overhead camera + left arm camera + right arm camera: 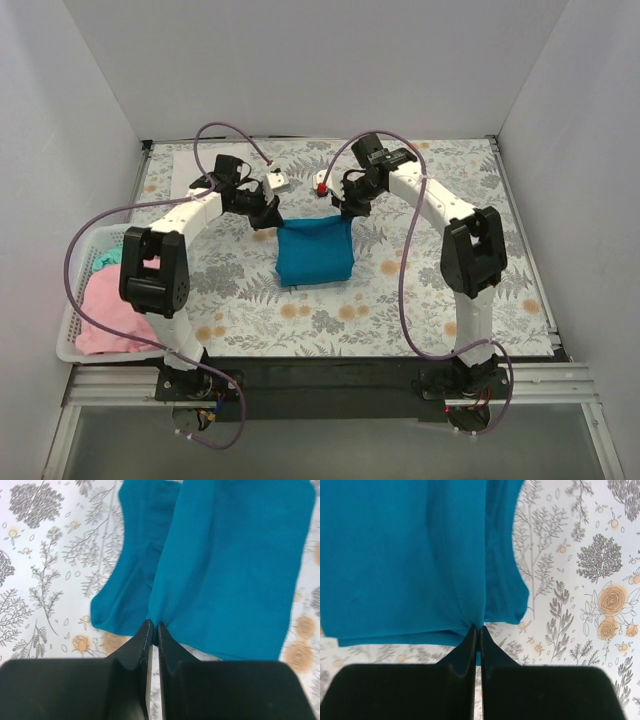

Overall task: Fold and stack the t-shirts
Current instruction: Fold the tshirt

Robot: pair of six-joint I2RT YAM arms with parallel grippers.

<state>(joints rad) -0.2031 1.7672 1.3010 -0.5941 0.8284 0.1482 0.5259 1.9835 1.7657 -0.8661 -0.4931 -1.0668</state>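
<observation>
The teal-blue t-shirt (314, 254) lies partly folded in the middle of the floral table, its far edge lifted. My left gripper (266, 219) is shut on its far left corner; in the left wrist view the fingers (153, 627) pinch the cloth (230, 565). My right gripper (349, 210) is shut on the far right corner; in the right wrist view the fingers (478, 629) pinch the shirt (410, 555). A pink t-shirt (110, 310) and a mint green one (106, 257) lie in the basket at the left. The white t-shirt lies at the table's far left corner.
A white slatted basket (66, 346) stands at the table's left edge. The floral tablecloth (450, 290) covers the table, with white walls on three sides. Purple cables loop over both arms.
</observation>
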